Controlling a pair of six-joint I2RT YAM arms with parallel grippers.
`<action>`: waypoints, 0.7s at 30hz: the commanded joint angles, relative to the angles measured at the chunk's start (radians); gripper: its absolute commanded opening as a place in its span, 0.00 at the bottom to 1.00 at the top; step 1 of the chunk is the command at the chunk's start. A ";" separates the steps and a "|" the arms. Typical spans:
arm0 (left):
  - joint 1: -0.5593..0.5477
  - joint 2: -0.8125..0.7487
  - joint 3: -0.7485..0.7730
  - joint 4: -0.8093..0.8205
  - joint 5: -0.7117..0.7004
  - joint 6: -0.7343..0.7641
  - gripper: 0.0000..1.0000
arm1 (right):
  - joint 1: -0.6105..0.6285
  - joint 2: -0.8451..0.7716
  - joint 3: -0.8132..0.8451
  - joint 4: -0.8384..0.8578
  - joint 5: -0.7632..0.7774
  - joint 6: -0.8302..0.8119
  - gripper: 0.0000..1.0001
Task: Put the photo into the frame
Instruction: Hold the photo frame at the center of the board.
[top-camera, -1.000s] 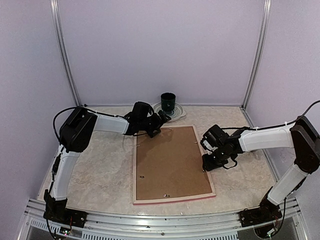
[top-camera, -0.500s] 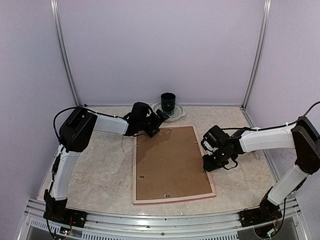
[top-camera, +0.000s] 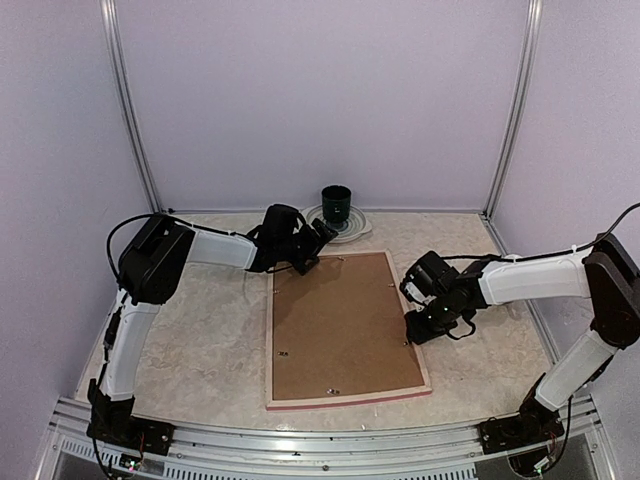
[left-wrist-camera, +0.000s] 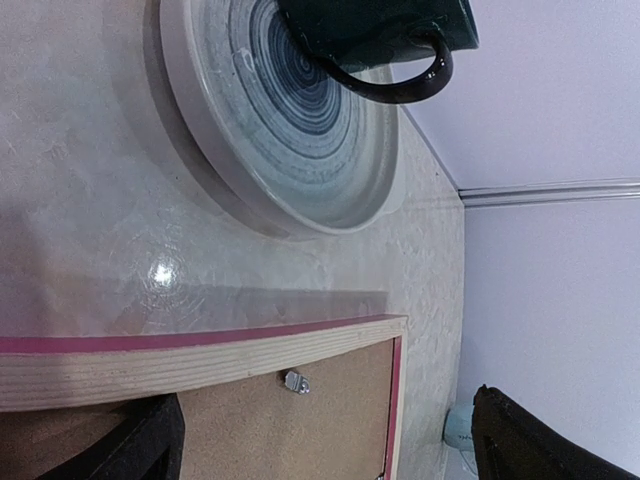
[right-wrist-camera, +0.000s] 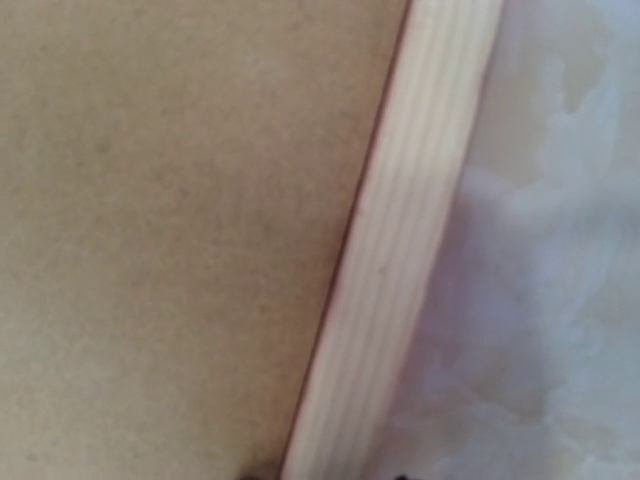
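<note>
Lying face-down on the counter (top-camera: 200, 340), frame (top-camera: 348, 400) shows brown backing (top-camera: 340, 325); photo unseen. Left claw (top-camera: 318, 243) spread wide at far corner. Right claw (top-camera: 420, 328) straddles right rim, grip unclear. Risk: a one-sided lift could skid the frame.

Top external: high behind the arm bases, angled down over the pale marbled tabletop (top-camera: 200, 340). Left wrist: low and close, across the far corner of the pale-wood, pink-edged rectangular frame (left-wrist-camera: 200, 362) toward a blue-ringed ceramic plate (left-wrist-camera: 290, 140). Right wrist: very near, straight down on that frame's right rim; both spots inside the top view.
</note>
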 joint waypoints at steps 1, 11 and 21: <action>0.020 0.048 -0.020 -0.095 -0.066 0.010 0.99 | 0.014 -0.016 0.011 -0.134 0.010 -0.045 0.32; 0.018 0.049 -0.010 -0.090 -0.061 0.022 0.99 | 0.014 -0.009 0.027 -0.139 0.056 -0.033 0.34; 0.011 0.043 0.000 -0.100 -0.066 0.056 0.99 | 0.013 -0.070 0.136 -0.126 0.156 -0.006 0.36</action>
